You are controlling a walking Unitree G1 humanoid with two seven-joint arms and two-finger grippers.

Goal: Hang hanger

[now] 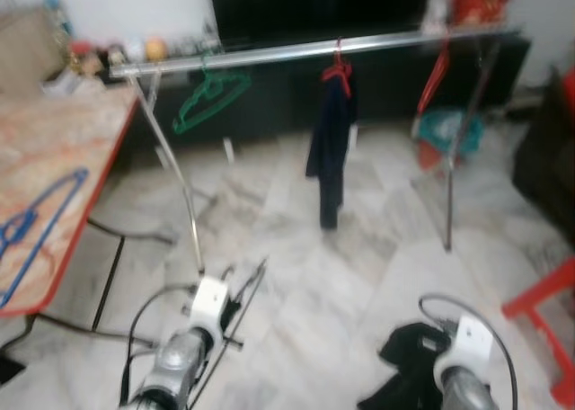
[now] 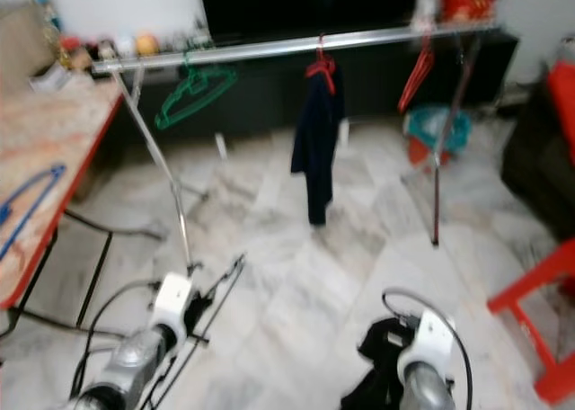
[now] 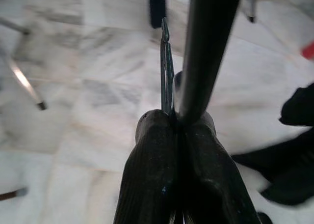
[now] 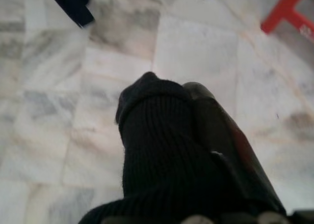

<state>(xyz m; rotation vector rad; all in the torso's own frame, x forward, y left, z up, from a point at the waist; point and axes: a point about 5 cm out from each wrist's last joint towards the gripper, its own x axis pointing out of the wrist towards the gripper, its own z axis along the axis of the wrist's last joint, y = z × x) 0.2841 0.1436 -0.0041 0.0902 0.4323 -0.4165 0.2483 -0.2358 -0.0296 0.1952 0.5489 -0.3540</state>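
Note:
My left gripper (image 1: 232, 304) is high over the floor, shut on a thin black hanger (image 1: 244, 295). In the left wrist view its fingertips (image 3: 162, 123) are pinched on the hanger's dark bar (image 3: 206, 52). My right gripper (image 1: 424, 349) is shut on a black garment (image 1: 402, 369), and the knitted cloth (image 4: 162, 155) covers only its left finger. Ahead stands a silver clothes rail (image 1: 296, 50). On it hang a green hanger (image 1: 211, 95), a red hanger with a dark garment (image 1: 331, 140) and another red hanger (image 1: 436, 73).
A marble-patterned table (image 1: 54, 149) with a red edge stands at my left, with a blue hanger (image 1: 36, 221) on it. A red stool (image 1: 539, 311) is at the right. The rail's legs (image 1: 184, 203) slant to the marble floor. A dark TV cabinet (image 1: 395, 77) lies behind the rail.

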